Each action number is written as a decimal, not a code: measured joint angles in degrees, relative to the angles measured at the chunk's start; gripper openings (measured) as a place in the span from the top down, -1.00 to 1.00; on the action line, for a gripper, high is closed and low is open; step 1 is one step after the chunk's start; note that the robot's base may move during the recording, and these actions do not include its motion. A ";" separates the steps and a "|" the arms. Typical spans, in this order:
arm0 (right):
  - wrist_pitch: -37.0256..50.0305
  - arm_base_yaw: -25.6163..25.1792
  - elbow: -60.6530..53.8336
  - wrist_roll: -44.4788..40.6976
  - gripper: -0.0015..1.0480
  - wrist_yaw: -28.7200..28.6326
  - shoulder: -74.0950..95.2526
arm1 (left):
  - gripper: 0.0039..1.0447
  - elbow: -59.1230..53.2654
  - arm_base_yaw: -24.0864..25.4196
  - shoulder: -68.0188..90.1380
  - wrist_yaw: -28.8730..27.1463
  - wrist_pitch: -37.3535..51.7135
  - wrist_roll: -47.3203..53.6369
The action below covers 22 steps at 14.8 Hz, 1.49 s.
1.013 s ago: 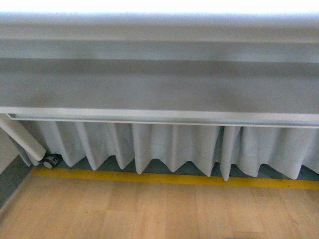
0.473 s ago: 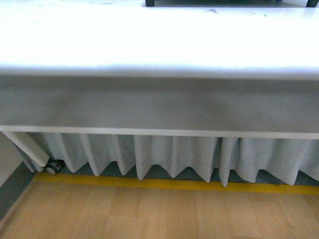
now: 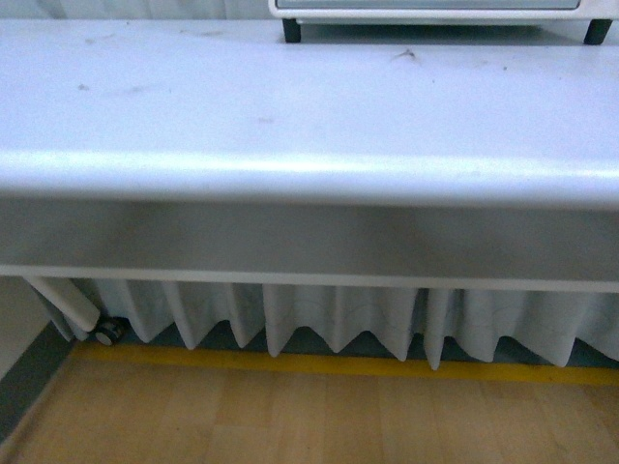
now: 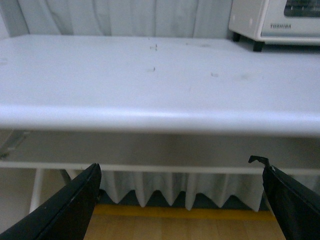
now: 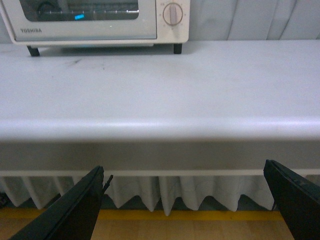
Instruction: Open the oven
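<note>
The cream-white oven [image 5: 95, 22] stands at the back of a white table [image 5: 160, 85], its door shut, dark glass window and one round knob [image 5: 173, 13] showing in the right wrist view. Only its bottom edge and two black feet appear in the front view, oven [image 3: 435, 10]. Its corner with the Toshiba name shows in the left wrist view, oven [image 4: 275, 22]. My left gripper [image 4: 182, 200] is open, below and in front of the table's front edge, far from the oven. My right gripper [image 5: 186, 200] is open too, equally low and far back.
The table's rounded front edge [image 3: 309, 179] runs across the whole view. Under it hangs a pleated white skirt [image 3: 338, 319]. A caster wheel [image 3: 108, 332] and a white table leg stand at the lower left. A yellow floor line [image 3: 329, 365] borders the wooden floor.
The front view has risen: at first it showed only the table's front face, now the tabletop and the oven's feet show.
</note>
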 joint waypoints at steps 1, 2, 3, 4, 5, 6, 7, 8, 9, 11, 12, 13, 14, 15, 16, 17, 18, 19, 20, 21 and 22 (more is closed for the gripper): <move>-0.07 0.00 0.00 0.00 -0.87 -0.04 0.00 | -0.88 0.00 0.00 0.00 0.00 0.02 -0.02; 0.04 0.00 0.00 -0.02 -0.87 -0.04 0.00 | -0.88 0.00 0.00 0.00 -0.02 -0.02 -0.04; 0.00 0.00 0.00 0.00 -0.87 0.00 0.02 | -0.88 0.00 0.00 0.00 0.00 0.04 0.00; 0.04 0.00 0.00 0.00 -0.87 -0.02 0.02 | -0.88 0.00 0.00 0.00 -0.02 0.07 0.00; 0.04 0.00 0.00 0.00 -0.87 -0.04 0.00 | -0.88 0.00 0.00 0.00 -0.04 0.00 -0.02; 0.04 0.00 0.00 -0.04 -0.87 -0.07 0.00 | -0.88 0.00 0.00 0.00 -0.09 0.07 -0.02; 0.04 0.00 0.00 -0.02 -0.87 0.02 0.00 | -0.88 0.00 0.00 0.00 0.00 -0.04 0.00; 0.00 0.00 0.00 0.00 -0.87 -0.02 0.00 | -0.88 0.00 0.00 0.00 -0.02 0.00 0.00; 0.02 0.00 0.00 0.00 -0.87 0.00 0.00 | -0.88 0.00 0.00 0.00 0.00 -0.02 0.00; 0.04 0.00 0.00 0.00 -0.87 0.00 0.00 | -0.88 0.00 0.00 0.00 -0.04 0.00 -0.02; 0.07 0.00 0.00 -0.04 -0.87 -0.04 0.00 | -0.88 0.00 0.00 0.00 -0.07 0.02 -0.02; 0.24 0.00 0.00 -0.07 -0.87 -0.07 0.02 | -0.88 0.00 0.00 0.00 -0.07 0.20 -0.02; 0.17 0.00 0.00 0.00 -0.87 -0.07 0.02 | -0.88 0.00 0.00 0.00 0.00 0.24 0.02; 0.46 0.00 0.00 0.00 -0.87 -0.07 0.04 | -0.88 0.00 0.00 0.00 -0.02 0.28 0.00; -0.09 0.00 0.00 -0.02 -0.87 0.02 0.02 | -0.88 0.04 0.00 0.00 -0.04 0.07 0.00; -0.04 0.00 0.00 0.00 -0.87 -0.02 0.02 | -0.88 0.00 0.00 0.00 0.02 0.00 0.02; -0.02 0.00 0.00 -0.02 -0.87 -0.04 0.02 | -0.88 0.00 0.00 0.00 0.00 0.00 0.00; -0.02 0.00 0.00 -0.02 -0.87 -0.04 0.02 | -0.88 0.00 0.00 0.00 -0.02 0.02 0.00; -0.02 0.00 0.00 0.00 -0.87 -0.04 0.02 | -0.88 0.00 0.00 0.00 -0.02 0.02 0.00; -0.02 0.00 0.00 -0.02 -0.87 -0.04 0.02 | -0.88 0.00 0.00 0.00 -0.02 0.02 0.00; -0.02 0.00 0.00 0.00 -0.87 -0.04 0.02 | -0.88 0.00 0.00 0.00 -0.02 0.02 0.00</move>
